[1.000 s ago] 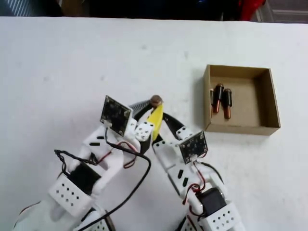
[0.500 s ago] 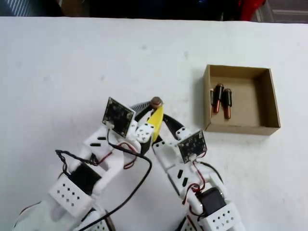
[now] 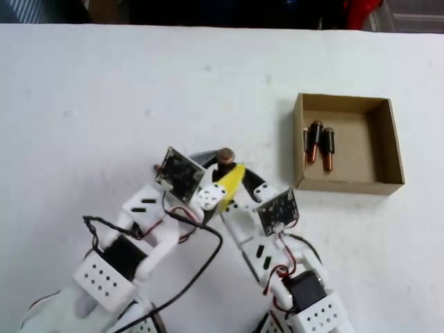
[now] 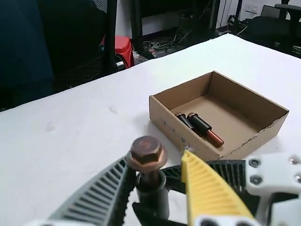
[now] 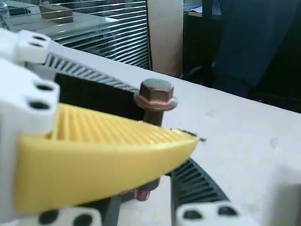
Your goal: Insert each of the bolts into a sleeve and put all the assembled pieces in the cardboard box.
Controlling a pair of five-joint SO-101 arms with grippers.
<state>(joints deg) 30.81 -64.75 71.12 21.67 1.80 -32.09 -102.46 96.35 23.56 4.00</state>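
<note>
Bolt (image 4: 147, 154) sits upright in sleeve (image 4: 153, 197). Left gripper (image 4: 157, 160) is parted around them, yellow finger (image 4: 207, 188) clear. Right gripper (image 3: 229, 166) adjoins; I cannot tell its grip.

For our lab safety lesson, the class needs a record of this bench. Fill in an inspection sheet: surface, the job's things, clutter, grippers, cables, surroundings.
Surface: white table, a few faint marks.
Job's things: bolt stands head-up in a sleeve; three assembled pieces lie in the box.
Clutter: nothing seen.
Grippers: left gripper and right gripper meet around the sleeve, clear of the box; which one grips it cannot be told.
Cables: black cable loops beside the left arm; red wires on the right arm.
Surroundings: dark room, blinds, a red object on the floor.
</note>
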